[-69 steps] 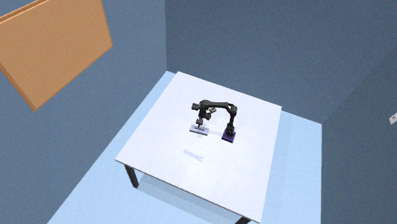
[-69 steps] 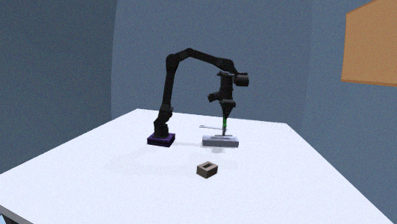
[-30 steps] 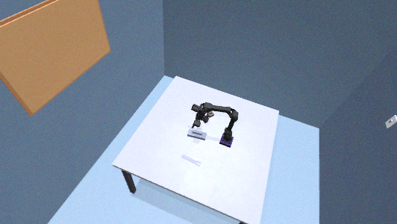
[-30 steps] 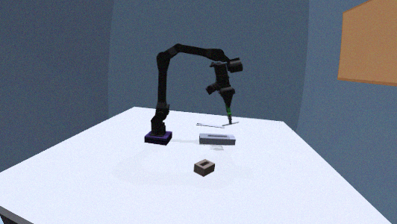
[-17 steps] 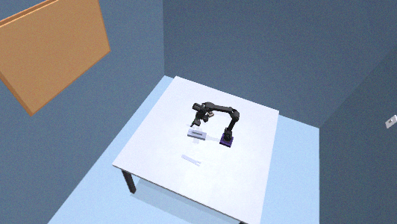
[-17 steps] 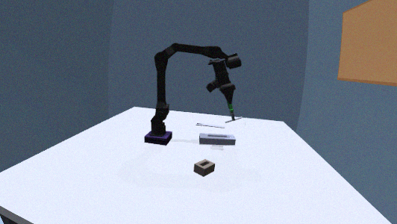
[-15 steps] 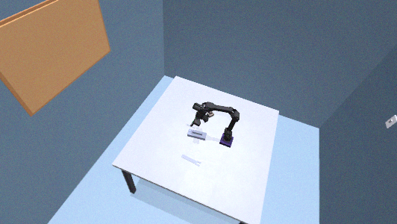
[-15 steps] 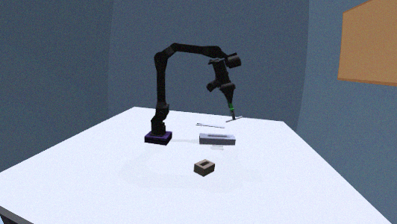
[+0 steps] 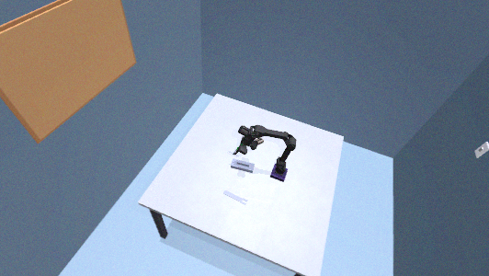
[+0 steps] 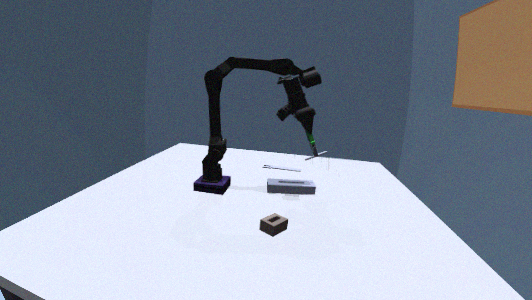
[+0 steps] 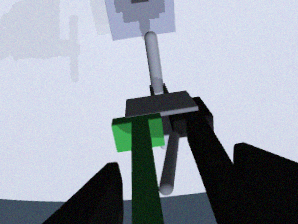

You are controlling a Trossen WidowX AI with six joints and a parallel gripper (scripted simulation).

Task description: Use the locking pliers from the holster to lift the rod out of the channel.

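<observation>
Gripper (image 9: 242, 148) (image 10: 310, 130) (image 11: 177, 163) clamped on green-and-black locking pliers (image 9: 238, 148) (image 10: 312, 140) (image 11: 142, 172), right of centre in the exterior frame, tool tilted, tip down.

Slim grey cylindrical rod (image 10: 322, 153) (image 11: 154, 60) is at the pliers' jaws, off the table (image 9: 184, 184) (image 10: 150, 240) (image 11: 45, 125) and out of the channel. Wrist frame: it runs from upper centre to lower centre, passing under the dark jaw plate (handle lock state: cannot tell).

Pale grey slotted channel block (image 9: 242, 168) (image 10: 291, 189) (image 11: 170, 25) sits right of centre in the exterior frame, below the rod; top centre of the wrist frame, partly cut off.

Small brown slotted holster (image 9: 259, 141) (image 10: 273, 228) is at lower centre of the exterior frame, no pliers in it. Pale forked flat bar (image 9: 234, 197) (image 10: 286, 169) lies flat, below centre in the top frame. Arm's purple base (image 9: 273, 177) (image 10: 200, 188): left of the block, exterior frame.
</observation>
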